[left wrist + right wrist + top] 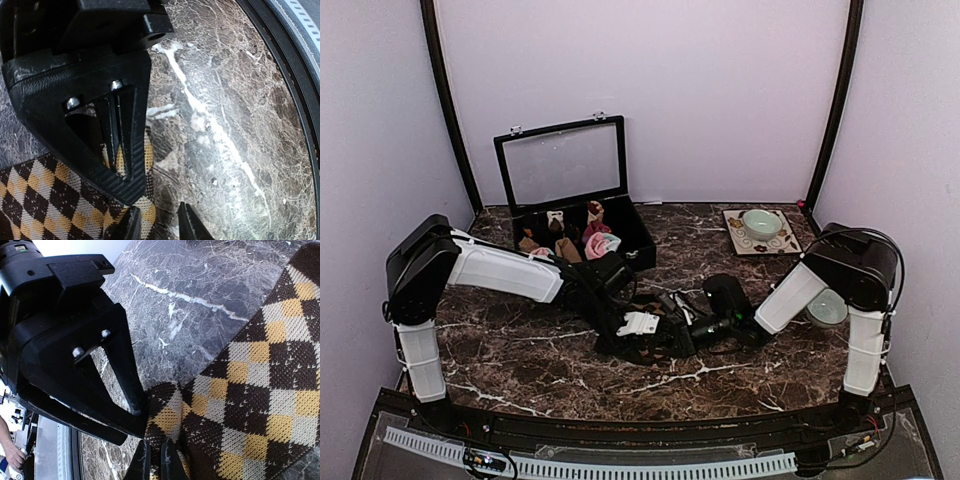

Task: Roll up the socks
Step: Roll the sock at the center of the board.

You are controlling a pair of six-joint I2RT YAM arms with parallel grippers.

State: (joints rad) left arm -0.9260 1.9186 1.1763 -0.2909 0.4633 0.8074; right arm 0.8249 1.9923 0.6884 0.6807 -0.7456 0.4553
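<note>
The dark brown sock with tan and grey diamond checks point(260, 375) lies flat on the marble, one corner bunched up. My right gripper point(156, 461) is shut on that raised corner. In the left wrist view the same sock point(40, 200) fills the lower left. My left gripper point(161, 226) is open there, with the sock's edge just inside its left finger and bare marble across the rest of the gap. From above, both grippers meet at the table's middle, left point(620, 342) and right point(670, 335). A pink and mint bundle point(602, 243) sits in the black case.
An open black case point(638, 240) with a clear lid point(563, 160) stands at the back and holds several small sock bundles. A patterned tile with a mint bowl point(761, 222) is at the back right. Another bowl point(826, 308) sits beside the right arm. The table's black front rim point(295, 75) is close.
</note>
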